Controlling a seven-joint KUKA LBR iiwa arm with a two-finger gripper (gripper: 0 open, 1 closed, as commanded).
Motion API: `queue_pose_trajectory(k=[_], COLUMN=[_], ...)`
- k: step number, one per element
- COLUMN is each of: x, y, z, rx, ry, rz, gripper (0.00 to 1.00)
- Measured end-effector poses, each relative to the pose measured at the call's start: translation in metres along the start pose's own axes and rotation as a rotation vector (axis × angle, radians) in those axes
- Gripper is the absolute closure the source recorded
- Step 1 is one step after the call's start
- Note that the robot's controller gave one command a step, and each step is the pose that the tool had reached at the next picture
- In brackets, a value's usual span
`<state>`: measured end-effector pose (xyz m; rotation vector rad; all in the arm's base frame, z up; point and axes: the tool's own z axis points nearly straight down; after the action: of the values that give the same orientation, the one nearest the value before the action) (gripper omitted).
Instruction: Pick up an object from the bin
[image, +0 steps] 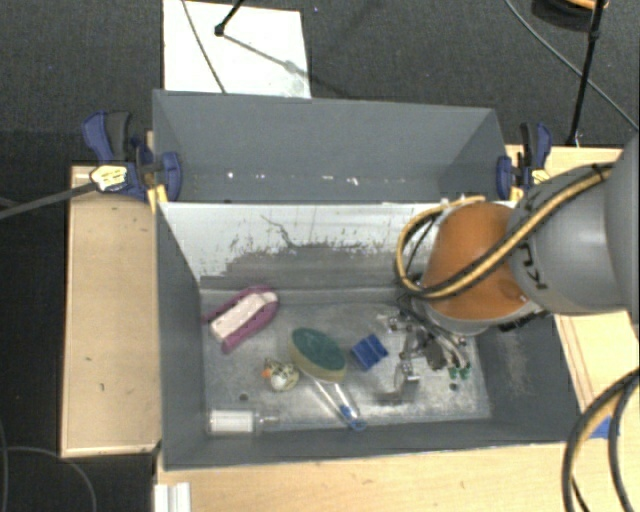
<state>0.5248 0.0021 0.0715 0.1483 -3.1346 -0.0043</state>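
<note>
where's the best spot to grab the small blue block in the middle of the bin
Probably from straight above, closing across the two longer sides of the blue block. It lies flat on the bin floor, with bare floor toward the pincer and the green oval pad close on the other side.

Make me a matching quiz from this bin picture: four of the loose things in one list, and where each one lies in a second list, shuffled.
Things:
1. pink block
2. blue block
3. white cylinder
4. green oval pad

Places:
A. lower left corner of the bin floor
B. nearest the gripper, just to its left in the view
C. left side, toward the back wall
D. middle of the floor

Pairs: 1-C, 2-B, 3-A, 4-D.
</note>
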Motion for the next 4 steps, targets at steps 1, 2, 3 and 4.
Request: queue_pose_trajectory(k=[1, 2, 3, 4], x=[-0.007, -0.014, -0.015, 0.001], y=[0.015, 0.044, 0.042, 0.025], z=[-0.064, 0.002, -0.002, -0.101], rx=[0.002, 0.001, 0.003, 0.003], ry=[-0.012, 0.0, -0.005, -0.013], rz=[0.07, 0.043, 0.043, 0.064], gripper=[0.0, 0.0, 1.0, 1.0])
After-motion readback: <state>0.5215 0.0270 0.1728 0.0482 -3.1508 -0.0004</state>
